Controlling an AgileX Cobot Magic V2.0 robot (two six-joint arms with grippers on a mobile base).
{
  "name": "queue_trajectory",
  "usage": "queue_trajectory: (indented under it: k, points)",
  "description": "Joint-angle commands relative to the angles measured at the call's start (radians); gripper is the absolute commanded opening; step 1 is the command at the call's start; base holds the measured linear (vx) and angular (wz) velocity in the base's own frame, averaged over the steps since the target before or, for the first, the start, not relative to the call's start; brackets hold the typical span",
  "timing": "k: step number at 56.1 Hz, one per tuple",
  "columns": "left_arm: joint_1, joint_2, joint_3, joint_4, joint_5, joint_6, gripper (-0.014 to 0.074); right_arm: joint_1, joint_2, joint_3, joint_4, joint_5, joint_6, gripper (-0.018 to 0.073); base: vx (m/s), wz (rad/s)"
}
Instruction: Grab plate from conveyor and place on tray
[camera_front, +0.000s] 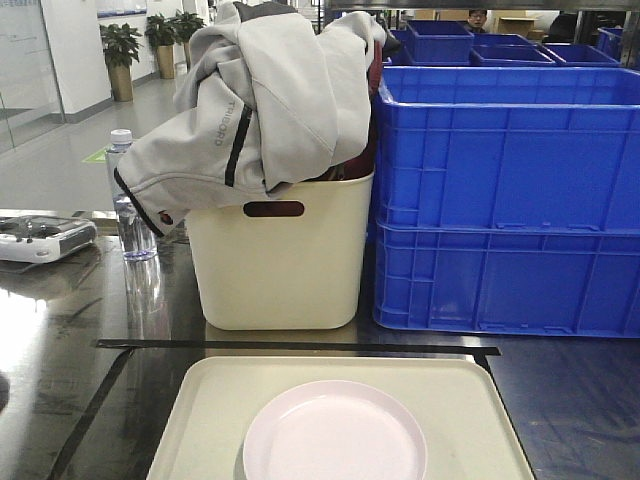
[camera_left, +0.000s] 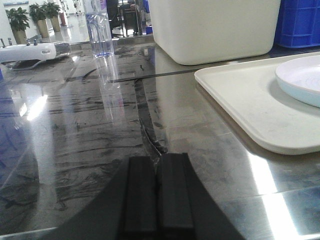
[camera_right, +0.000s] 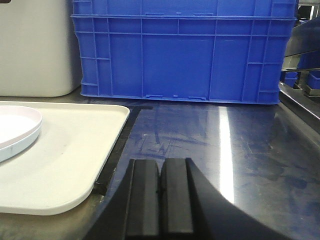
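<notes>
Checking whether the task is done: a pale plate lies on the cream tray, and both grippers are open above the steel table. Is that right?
Not quite. The plate does lie on the tray, but the left gripper and right gripper are shut, fingers pressed together and holding nothing, as both wrist views show.

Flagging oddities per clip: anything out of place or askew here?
A grey jacket is heaped over the cream bin, spilling down its left side. The plate sits flat on the tray.
</notes>
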Motion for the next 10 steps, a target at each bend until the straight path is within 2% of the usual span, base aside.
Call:
queue_trajectory:
  k: [1, 10]
  points:
    - [-0.001, -0.008, 0.022, -0.001, -0.077, -0.008, 0.0003, -0.006, -0.014, 0.016, -0.011, -0.076, -0.015, -0.0009, 0.00, 0.00]
    - [-0.001, -0.008, 0.022, -0.001, -0.077, -0.008, 0.0003, -0.006, -0.014, 0.016, -0.011, -0.076, -0.015, -0.0009, 0.00, 0.00]
